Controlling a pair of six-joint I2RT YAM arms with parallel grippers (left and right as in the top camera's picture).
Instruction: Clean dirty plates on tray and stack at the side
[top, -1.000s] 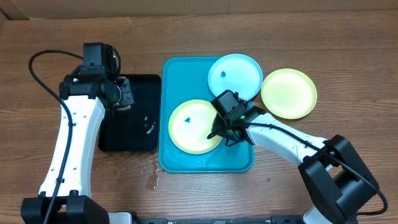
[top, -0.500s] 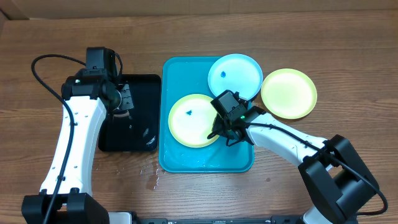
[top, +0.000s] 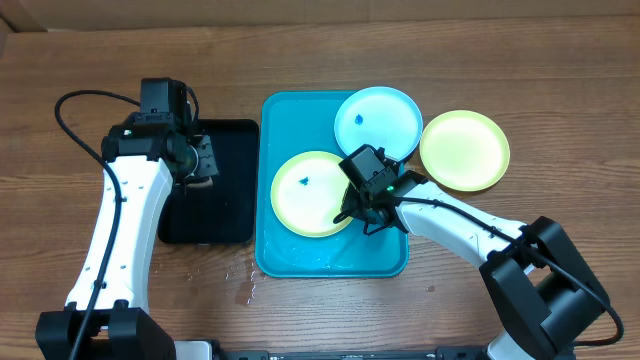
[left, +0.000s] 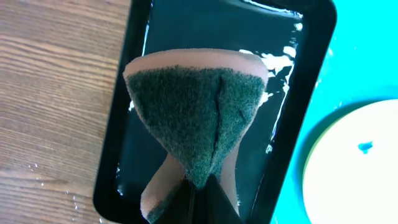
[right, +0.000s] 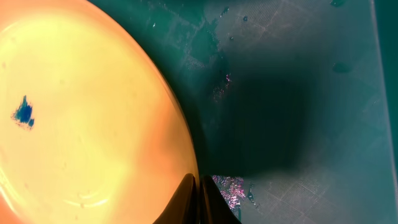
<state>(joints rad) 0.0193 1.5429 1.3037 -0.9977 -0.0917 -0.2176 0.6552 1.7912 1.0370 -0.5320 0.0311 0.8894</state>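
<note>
The dirty yellow-green plate (top: 305, 195) lies in the middle of the blue tray (top: 330, 260), its blue speck (top: 301, 184) facing up. The right pincer (top: 348, 215) is clamped tight on the plate's rim, on the side toward the tabletop's (top: 560, 80) right edge. We read that grip as a hold to keep the plate from sliding under scrubbing. The light blue plate (top: 380, 125), speckled too, rides over the tray's far right corner, partly on the rim. The second yellow-green plate (top: 464, 150) sits on the bare wood just right of the tray. That looks to us like the stacking spot, though we cannot tell whether those two plates touch. The left pincer (top: 200, 165) is closed hard on a folded sponge (left: 196, 118), green scouring face outward. It hangs over the wet black tray (top: 225, 215) just left of the blue one. In our view the sponge has only the two trays' rims to clear, and the held plate's left half lies open. The right arm crosses the middle of the tray's right edge, so the approach is best kept to the left.
</note>
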